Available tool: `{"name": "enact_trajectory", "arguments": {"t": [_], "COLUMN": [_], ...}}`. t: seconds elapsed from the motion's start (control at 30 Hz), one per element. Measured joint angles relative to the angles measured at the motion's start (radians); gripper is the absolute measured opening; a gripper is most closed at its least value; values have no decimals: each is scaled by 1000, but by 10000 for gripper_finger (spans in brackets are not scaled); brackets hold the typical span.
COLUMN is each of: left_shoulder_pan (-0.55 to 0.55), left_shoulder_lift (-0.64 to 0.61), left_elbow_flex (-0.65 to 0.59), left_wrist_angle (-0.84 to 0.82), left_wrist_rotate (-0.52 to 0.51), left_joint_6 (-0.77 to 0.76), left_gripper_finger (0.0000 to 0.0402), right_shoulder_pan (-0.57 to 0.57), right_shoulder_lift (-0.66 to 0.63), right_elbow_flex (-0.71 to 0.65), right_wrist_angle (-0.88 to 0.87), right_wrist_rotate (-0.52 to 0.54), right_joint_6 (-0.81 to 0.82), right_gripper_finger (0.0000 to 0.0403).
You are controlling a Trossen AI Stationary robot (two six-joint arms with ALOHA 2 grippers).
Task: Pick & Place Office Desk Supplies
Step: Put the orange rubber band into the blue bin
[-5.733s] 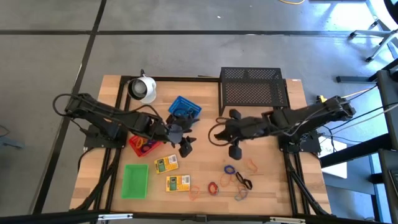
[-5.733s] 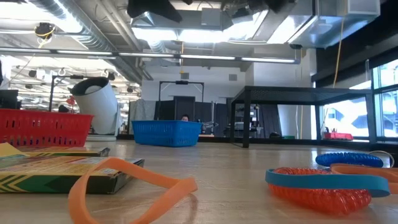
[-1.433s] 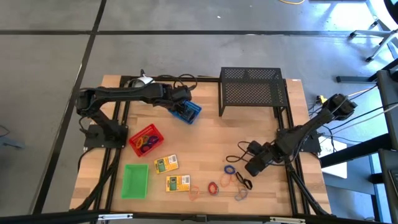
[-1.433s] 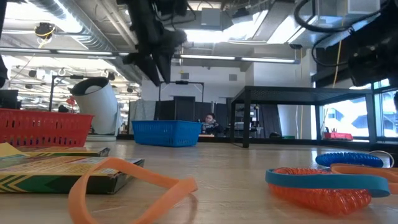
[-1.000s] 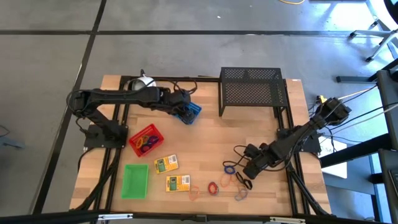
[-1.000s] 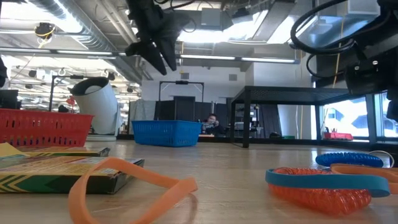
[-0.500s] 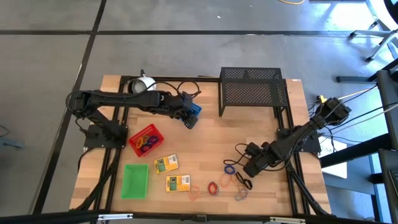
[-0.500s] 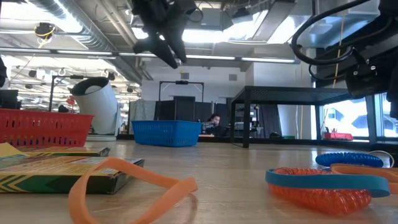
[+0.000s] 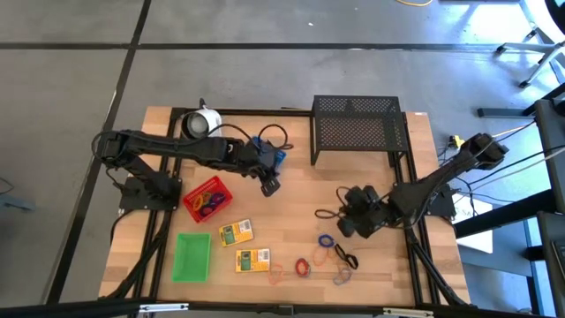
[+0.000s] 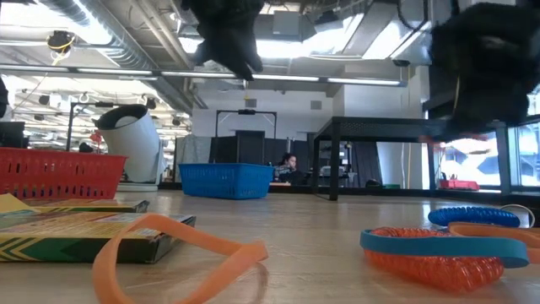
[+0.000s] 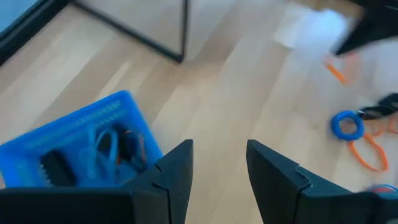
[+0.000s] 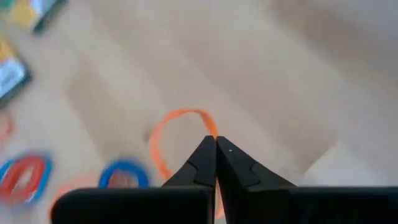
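Note:
My left gripper [image 9: 269, 184] is open and empty above the table, just beside the blue tray [image 11: 81, 152], which holds several loops. My right gripper [image 9: 342, 221] is shut on an orange loop [image 12: 177, 134] above the loose loops. A blue loop [image 9: 327, 240], a red one [image 9: 303, 265] and a black one [image 9: 346, 259] lie flat on the wood. Two yellow-green boxes [image 9: 236, 232] [image 9: 252, 260] lie near the green tray [image 9: 192, 256]. The red tray [image 9: 205, 199] holds several loops. My right gripper pinches the orange loop's band [image 12: 210, 127] between its two shut fingertips. The rest of the loop stands out beyond the tips as an open ring. It appears lifted above the table.
The black wire-mesh rack [image 9: 357, 128] stands at the far edge, right of centre. The white round object [image 9: 203, 124] sits at the far left. Bare wood lies between the two grippers. In the low view an orange band [image 10: 169, 245] and coiled loops [image 10: 439, 249] lie close to the camera.
My left gripper has moved off the blue tray toward the table's near edge and a little right. My right gripper has come down and gone toward the loose loops.

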Motion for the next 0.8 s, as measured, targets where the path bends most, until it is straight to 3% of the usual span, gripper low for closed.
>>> {"name": "enact_trajectory", "arguments": {"t": [0.23, 0.4, 0.6, 0.8], "left_shoulder_pan": [-50, -72, -96, -116], "left_shoulder_lift": [0, 0, 0, 0], "left_elbow_flex": [0, 0, 0, 0], "left_wrist_angle": [146, 251, 269, 307], "left_wrist_rotate": [0, 10, 11, 4], "left_joint_6": [76, 151, 179, 188], "left_gripper_finger": [146, 167, 194, 196], "right_shoulder_pan": [-114, -191, -270, -321], "right_shoulder_lift": [-45, -47, -47, -48], "right_elbow_flex": [45, 104, 208, 290], "right_wrist_angle": [26, 82, 149, 257], "right_wrist_rotate": [148, 145, 139, 61], "right_joint_6": [-199, -418, -662, -891], "right_gripper_finger": [5, 4, 4, 4]}}
